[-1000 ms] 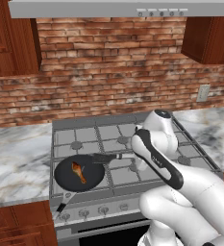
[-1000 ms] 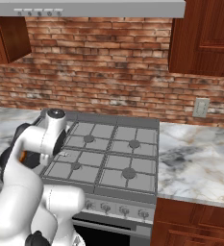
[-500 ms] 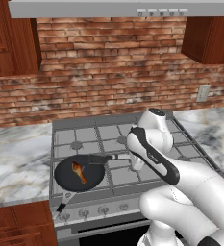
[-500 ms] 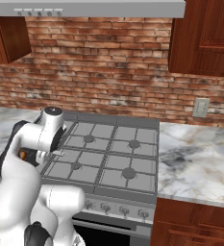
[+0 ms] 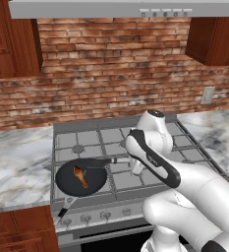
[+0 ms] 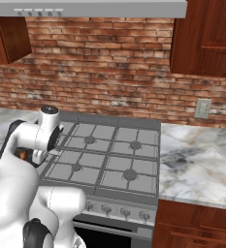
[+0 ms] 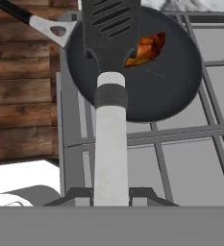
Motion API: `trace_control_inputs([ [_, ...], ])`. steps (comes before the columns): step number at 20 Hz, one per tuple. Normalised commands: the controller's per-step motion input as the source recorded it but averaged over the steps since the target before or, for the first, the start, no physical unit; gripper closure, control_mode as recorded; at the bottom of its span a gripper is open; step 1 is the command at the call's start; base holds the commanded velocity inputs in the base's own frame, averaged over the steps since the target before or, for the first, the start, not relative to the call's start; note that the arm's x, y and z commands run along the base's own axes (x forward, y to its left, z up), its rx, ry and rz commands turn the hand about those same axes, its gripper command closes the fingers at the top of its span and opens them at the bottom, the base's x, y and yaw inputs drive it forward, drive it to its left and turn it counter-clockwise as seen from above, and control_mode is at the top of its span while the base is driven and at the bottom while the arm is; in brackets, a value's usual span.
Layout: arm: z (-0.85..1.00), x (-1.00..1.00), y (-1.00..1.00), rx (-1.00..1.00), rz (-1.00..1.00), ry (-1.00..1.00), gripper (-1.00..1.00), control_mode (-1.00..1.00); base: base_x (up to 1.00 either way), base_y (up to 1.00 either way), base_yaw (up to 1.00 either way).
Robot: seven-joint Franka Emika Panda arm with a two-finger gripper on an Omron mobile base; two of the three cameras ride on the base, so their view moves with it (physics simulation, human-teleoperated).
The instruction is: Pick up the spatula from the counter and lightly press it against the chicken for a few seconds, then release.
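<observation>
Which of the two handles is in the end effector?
The spatula handle, pale and straight, gripped by the end effector; the pan handle, black with a grey bracket, sticks out free.

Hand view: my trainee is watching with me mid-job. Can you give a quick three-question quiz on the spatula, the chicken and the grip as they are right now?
1. True or false: the spatula is lying on the counter.
2. Where is the chicken? A: in the pan. B: on a bare burner. C: on the counter.
3. Fill in: the gripper is shut on the ____.

Key: 1 false, it is held with its blade over the pan; 2 A; 3 spatula.
</observation>
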Motion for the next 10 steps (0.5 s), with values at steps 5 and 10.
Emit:
trace_control_inputs([
  [5,0.06,-0.01,0.0,0.0,0.0,0.0,1.0,-1.0,0.0,0.0,0.0],
  [10,0.02,-0.03,0.05,0.0,0.0,0.0,1.0,-1.0,0.0,0.0,0.0],
])
